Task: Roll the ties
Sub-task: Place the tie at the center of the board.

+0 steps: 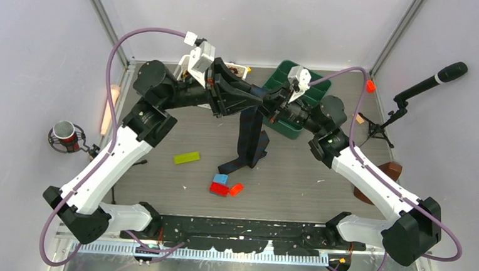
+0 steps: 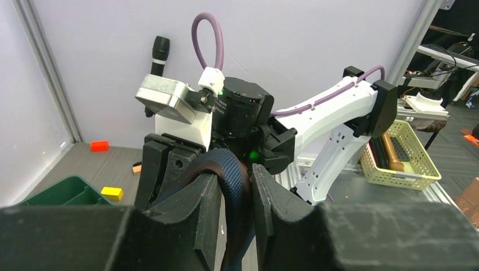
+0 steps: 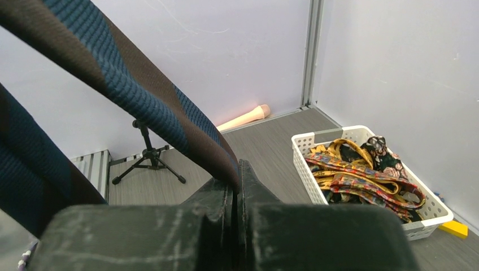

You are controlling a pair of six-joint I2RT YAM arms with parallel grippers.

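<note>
A dark navy tie (image 1: pixel 251 139) with faint stripes hangs from both grippers above the table's middle; its lower end lies on the table by the bricks. My left gripper (image 1: pixel 265 100) is partly open around the tie. In the left wrist view the tie (image 2: pixel 230 166) loops over one finger and drops between the jaws (image 2: pixel 235 178). My right gripper (image 1: pixel 277 107) faces it, almost touching. Its jaws (image 3: pixel 235 169) pinch the tie's (image 3: pixel 141 96) edge. Patterned gold and brown ties (image 3: pixel 361 169) fill a white basket (image 3: pixel 301 164).
A green tray (image 1: pixel 293 82) stands at the back behind the grippers. A lime brick (image 1: pixel 186 158), a blue one (image 1: pixel 221 179) and red ones (image 1: pixel 219 189) lie near the front. A microphone stand (image 1: pixel 409 95) stands at the right. A yellow basket (image 2: pixel 402 158) holds dark rolls.
</note>
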